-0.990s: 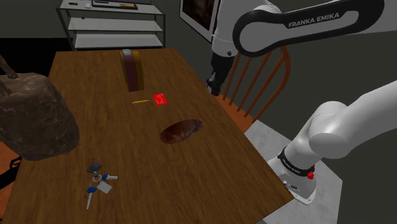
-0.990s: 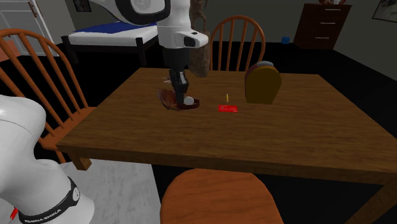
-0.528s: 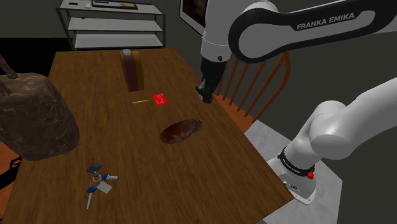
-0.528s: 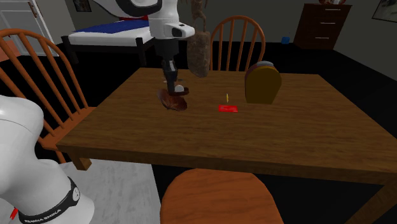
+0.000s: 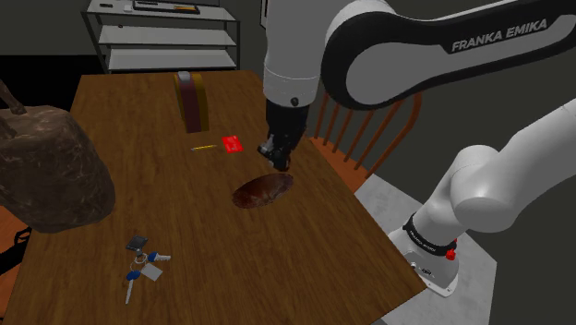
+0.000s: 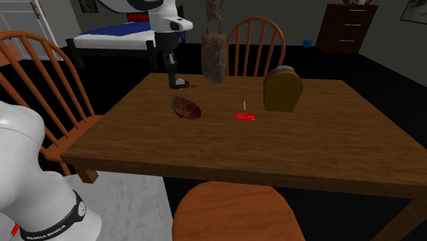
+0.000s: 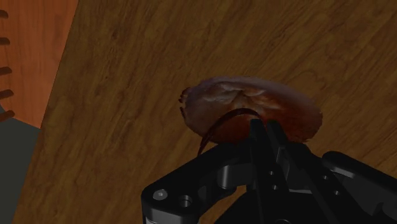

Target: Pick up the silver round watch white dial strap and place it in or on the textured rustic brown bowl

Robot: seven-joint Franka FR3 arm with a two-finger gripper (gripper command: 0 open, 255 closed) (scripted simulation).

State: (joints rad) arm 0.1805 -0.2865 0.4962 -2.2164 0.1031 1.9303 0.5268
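Clutter on the wooden table point(image 5: 305, 240) lies apart from the arm point(image 5: 434, 42). A red card point(image 5: 232, 143) and a thin yellow stick point(image 5: 203, 147) sit beyond the brown bowl point(image 5: 261, 190), with an upright brown box point(image 5: 191, 100) farther back. A brown statue on a bulky base and small blue and grey bits point(image 5: 143, 260) are toward the shoulder view's left. The gripper point(image 5: 277, 163) hangs over the bowl without touching it, fingers pinched on the watch point(image 6: 182, 84), whose dark strap loops out beside them. "FRANKA EMIKA" is printed on the arm.
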